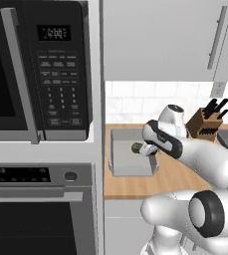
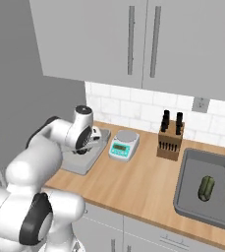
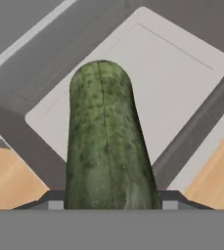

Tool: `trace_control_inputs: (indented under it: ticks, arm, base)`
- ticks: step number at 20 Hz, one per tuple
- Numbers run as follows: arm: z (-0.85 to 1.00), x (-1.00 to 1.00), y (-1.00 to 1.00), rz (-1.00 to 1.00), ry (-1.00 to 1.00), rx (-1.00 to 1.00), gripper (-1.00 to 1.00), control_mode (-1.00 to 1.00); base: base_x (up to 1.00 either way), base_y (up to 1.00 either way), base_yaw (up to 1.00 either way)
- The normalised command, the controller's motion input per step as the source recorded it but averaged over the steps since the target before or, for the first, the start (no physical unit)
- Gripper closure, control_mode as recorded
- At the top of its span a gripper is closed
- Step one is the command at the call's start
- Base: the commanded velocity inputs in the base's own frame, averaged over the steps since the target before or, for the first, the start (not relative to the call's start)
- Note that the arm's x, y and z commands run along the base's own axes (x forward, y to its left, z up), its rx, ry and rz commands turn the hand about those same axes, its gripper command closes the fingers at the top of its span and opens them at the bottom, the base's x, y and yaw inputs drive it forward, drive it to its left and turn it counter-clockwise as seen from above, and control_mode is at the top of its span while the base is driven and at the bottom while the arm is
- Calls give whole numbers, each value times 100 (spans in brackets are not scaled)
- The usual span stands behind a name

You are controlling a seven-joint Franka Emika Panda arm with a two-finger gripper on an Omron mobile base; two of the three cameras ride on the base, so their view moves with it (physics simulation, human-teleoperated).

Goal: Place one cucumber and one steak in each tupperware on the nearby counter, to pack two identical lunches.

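The jaws of the white arm's gripper (image 3: 111, 205) are clenching a dark green, bumpy cucumber (image 3: 106, 141), carrying it just above the near grey rectangular plastic tupperware (image 3: 182, 83), whose floor is showing bare. On the light wooden counter (image 2: 143, 182), well off toward three o'clock, the second grey tupperware (image 2: 190, 184) is already holding one cucumber (image 2: 206, 188). I am seeing no steak anywhere, so both steaks seem left to pack.
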Motion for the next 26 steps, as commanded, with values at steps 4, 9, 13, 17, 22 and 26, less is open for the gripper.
trace_control_inputs:
  ticks: [4,9,13,17,22,26]
  arm:
    - [-34,45,11,2,6,-4,100,-100]
    - [-51,48,3,4,1,0,100,-100]
    - [-35,43,0,4,0,0,100,-100]
    - [-20,32,0,3,2,0,100,-100]
    - [-31,22,3,3,4,0,100,-100]
    - [-41,17,5,3,5,0,100,-100]
  base:
    - [0,0,0]
    - [0,0,0]
    - [0,0,0]
    - [0,0,0]
    - [0,0,0]
    - [0,0,0]
